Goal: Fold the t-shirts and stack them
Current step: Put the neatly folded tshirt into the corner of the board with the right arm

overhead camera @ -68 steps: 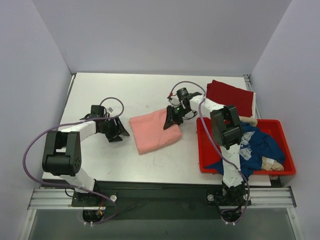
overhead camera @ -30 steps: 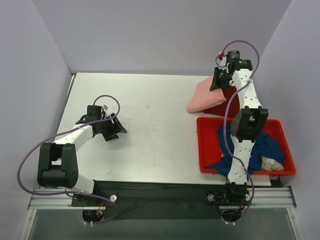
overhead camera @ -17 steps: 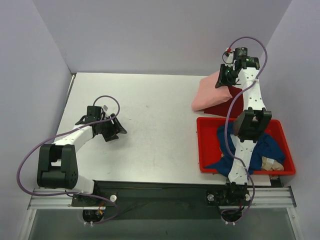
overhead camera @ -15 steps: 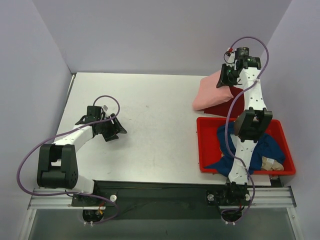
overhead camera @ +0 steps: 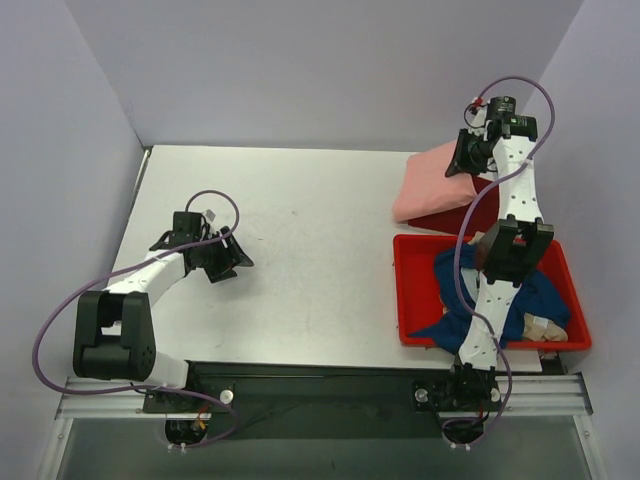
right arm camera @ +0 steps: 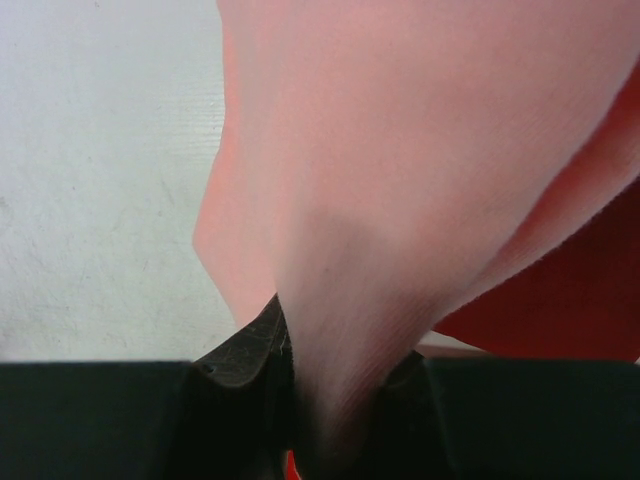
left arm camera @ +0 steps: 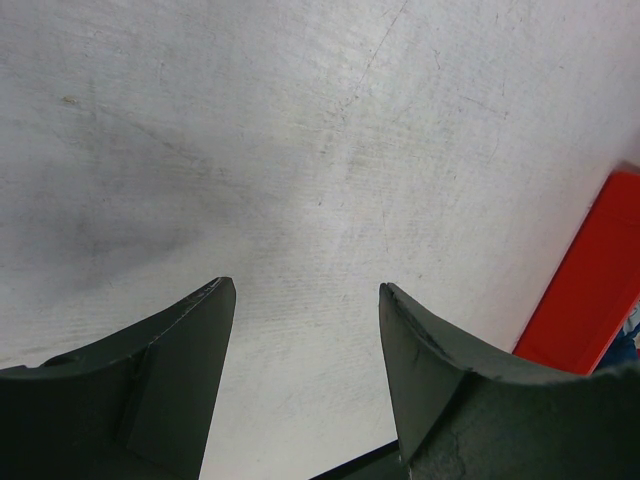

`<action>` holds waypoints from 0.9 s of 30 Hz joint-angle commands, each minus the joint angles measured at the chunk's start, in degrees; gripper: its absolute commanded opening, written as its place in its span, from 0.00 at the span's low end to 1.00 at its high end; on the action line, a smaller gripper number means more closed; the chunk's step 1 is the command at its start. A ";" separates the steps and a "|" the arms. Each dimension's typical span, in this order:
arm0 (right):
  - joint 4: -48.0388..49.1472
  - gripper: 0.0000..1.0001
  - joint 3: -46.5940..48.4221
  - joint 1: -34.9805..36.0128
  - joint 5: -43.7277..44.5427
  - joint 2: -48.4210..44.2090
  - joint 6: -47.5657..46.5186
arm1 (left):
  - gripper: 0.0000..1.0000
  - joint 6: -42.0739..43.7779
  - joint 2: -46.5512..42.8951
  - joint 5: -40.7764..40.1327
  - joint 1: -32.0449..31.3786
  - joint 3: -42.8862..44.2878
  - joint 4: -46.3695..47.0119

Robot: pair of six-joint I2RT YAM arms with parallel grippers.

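Observation:
My right gripper is shut on the folded salmon-pink t-shirt and holds it over the folded dark red t-shirt at the table's far right. The pink cloth fills the right wrist view, pinched between the jaws, with the dark red shirt beneath. The navy blue t-shirt lies crumpled in the red tub. My left gripper is open and empty over bare table at the left; its fingers show apart in the left wrist view.
A beige cloth lies in the tub beside the navy shirt. The tub's edge shows at the right of the left wrist view. Grey walls close in the table at the back and sides.
My right gripper carried the pink shirt from the table's middle to the far right, over the dark red shirt, and keeps drifting right. The left arm has barely moved.

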 commanded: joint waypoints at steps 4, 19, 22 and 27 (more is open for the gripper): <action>-0.71 0.00 2.88 -1.85 -0.69 -3.92 -0.52 | 0.70 0.45 -2.34 -0.20 0.04 0.29 -0.29; -0.80 0.00 2.53 -4.40 4.93 -1.82 -1.05 | 0.70 0.27 -3.66 -0.73 -0.14 -0.32 -1.08; -0.71 0.00 2.01 -4.40 9.06 -1.03 -1.31 | 0.70 0.36 -3.83 -1.26 -0.23 0.29 -1.96; -0.63 0.00 0.95 -4.40 14.24 0.12 -1.75 | 0.70 0.36 -4.01 -1.43 -0.23 0.56 -2.49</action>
